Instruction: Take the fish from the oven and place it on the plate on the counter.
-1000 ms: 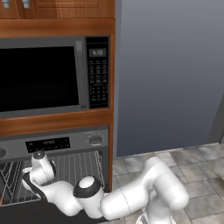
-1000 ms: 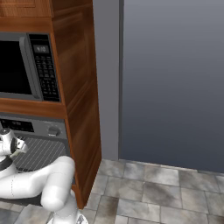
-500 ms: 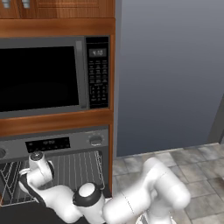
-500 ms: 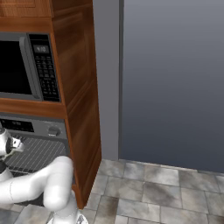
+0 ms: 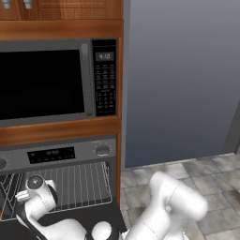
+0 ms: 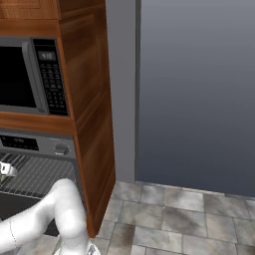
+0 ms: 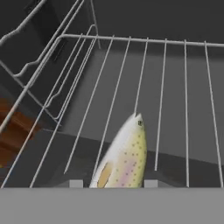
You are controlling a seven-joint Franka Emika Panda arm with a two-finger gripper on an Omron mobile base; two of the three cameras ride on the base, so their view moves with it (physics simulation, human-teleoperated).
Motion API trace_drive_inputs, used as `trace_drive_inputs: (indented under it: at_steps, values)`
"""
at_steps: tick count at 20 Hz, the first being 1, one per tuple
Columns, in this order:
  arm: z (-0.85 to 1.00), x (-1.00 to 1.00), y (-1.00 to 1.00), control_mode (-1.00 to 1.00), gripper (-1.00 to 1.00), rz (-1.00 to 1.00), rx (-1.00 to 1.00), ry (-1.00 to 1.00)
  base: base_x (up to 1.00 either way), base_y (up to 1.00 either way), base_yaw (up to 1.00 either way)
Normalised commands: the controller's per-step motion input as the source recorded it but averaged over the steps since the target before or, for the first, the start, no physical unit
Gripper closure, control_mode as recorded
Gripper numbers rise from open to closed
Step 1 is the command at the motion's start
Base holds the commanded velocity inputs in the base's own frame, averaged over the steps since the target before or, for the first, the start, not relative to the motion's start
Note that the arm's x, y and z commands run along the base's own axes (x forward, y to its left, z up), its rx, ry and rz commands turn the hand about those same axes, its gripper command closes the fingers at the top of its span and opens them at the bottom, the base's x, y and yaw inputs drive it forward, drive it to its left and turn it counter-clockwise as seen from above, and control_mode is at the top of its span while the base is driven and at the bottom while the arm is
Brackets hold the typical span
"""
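Wire rack: one rack [image 7: 144,87] in my hand view, its thin rods running away from me to a cross bar; a second set of wires rises at the far left.
Fish: one fish [image 7: 124,155], pale cream with a yellow, speckled flank, held in my gripper above the rack with its head pointing away from me, inside the open oven [image 5: 65,159].
Gripper: my gripper [image 7: 113,183] sits right at the tail end, one light grey tip on each side of the body, so the fingers are apart with the fish between them; they hold it.
Handling: I judge it light, slim and probably slick, somewhat soft, so a firm squeeze could make it slip out along its length.
Hold: The best hold is across the thick middle of the body, not the tapering tail.
Microwave: one microwave [image 5: 51,79] above the oven, with keypad.
Arm: my wrist reaches in over the rack in the left base view.
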Motion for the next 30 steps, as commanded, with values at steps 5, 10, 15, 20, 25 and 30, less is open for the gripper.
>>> trace_drive_inputs:
  at_steps: [5,10,15,20,25,30]
  values:
    - [0.96,-0.72,-0.23,-1.00,1.00,0.00,0.07,-0.11,0.00,0.00,0.00]
    - [1.00,-0.60,-0.48,-1.00,1.00,0.00,0.10,-0.03,0.00,0.00,0.00]
    - [1.00,-0.44,-0.50,-1.00,1.00,0.02,0.09,-0.01,0.00,0.00,0.00]
    - [1.00,-0.21,-0.69,-1.00,1.00,0.07,0.07,0.00,0.00,0.00,0.00]
    - [1.00,-0.19,-0.73,-1.00,1.00,0.08,0.06,0.03,0.00,0.00,0.00]
    - [1.00,-0.11,-0.71,-1.00,1.00,0.04,0.03,0.07,0.00,0.00,0.00]
